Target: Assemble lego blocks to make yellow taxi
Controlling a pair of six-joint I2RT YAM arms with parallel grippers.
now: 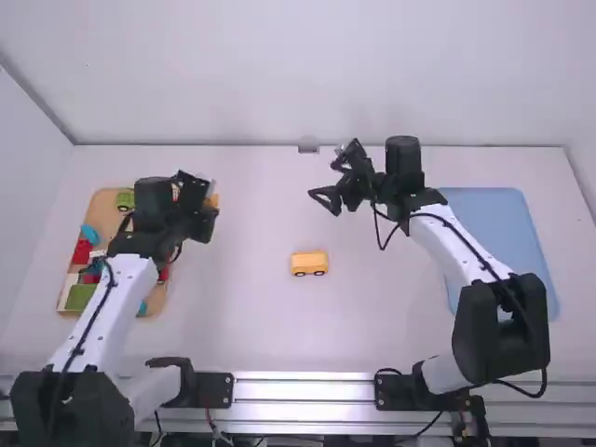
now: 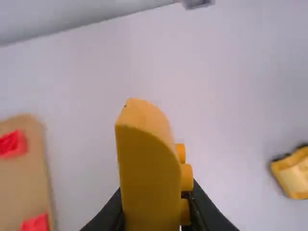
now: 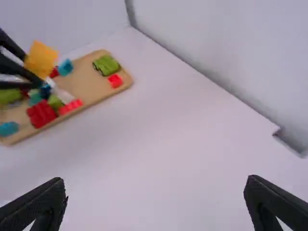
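Though front is unclear, yellow car (image 1: 309, 263): long axis left-right.

Bright, even light over the white table (image 1: 242, 326) in the high view; shadows faint, soft-edged; pale glints along the metal rail (image 1: 307, 384); light's source can't be told. Left wrist view: yellow block (image 2: 149, 178) paler on its curved top, its side shaded amber; wooden tray (image 2: 24, 178) and toy car (image 2: 292, 175) blurred behind; right wrist view dimmer, tray edges soft.
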